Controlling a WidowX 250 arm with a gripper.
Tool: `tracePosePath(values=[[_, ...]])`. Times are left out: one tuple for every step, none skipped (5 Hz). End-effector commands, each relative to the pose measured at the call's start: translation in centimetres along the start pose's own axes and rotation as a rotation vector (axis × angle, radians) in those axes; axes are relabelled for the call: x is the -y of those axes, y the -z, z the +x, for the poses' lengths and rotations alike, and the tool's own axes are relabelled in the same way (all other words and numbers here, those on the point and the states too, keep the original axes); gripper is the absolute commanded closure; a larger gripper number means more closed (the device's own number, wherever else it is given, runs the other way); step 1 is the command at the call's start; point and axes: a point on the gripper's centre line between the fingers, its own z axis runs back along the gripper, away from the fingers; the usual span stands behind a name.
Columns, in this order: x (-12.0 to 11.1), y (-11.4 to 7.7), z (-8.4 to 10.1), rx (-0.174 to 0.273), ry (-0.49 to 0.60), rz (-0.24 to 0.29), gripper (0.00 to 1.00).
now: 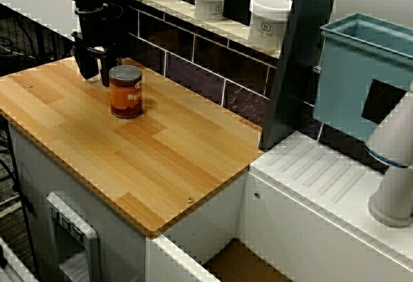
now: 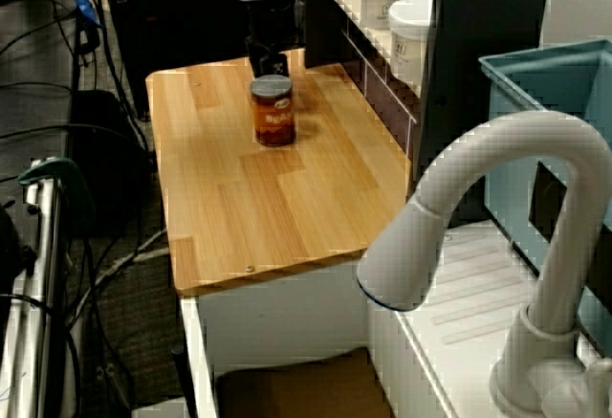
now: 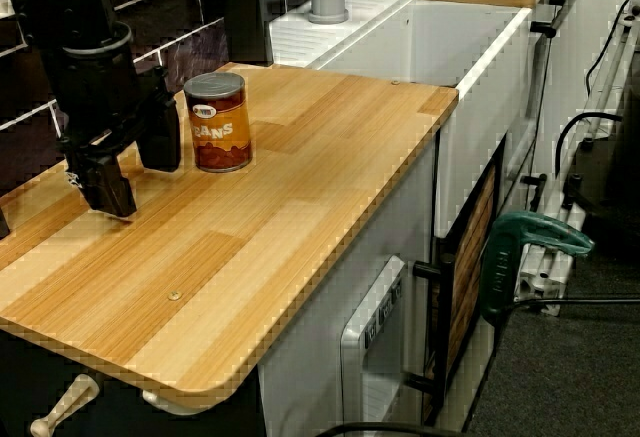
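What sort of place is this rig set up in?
Most likely a mock kitchen in a lab: wooden counter with a can of beans, white sink and faucet alongside, tiled backsplash. Loose cables on the floor hint at a lab.

Even indoor light, soft shadows, jagged edges

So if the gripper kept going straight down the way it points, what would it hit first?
The wooden countertop: the gripper points straight down, jaws open, over bare wood. The can stands beside it, probably off that line.
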Motion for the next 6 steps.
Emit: tracePosePath(values=[[3.2,-1.4,-0.9,0.001,0.055,-0.007,0.00],[5.5,-1.2,-2.1,-0.015,0.098,-0.008,0.00],[8.3,-1.1,-3.0,-0.039,0.114,-0.019,0.00],[10.4,-1.0,-3.4,-0.060,0.128,-0.034,0.00],[12.1,-0.8,-3.7,-0.069,0.138,-0.044,0.00],[13.2,-0.4,-4.2,-0.088,0.143,-0.062,0.00]])
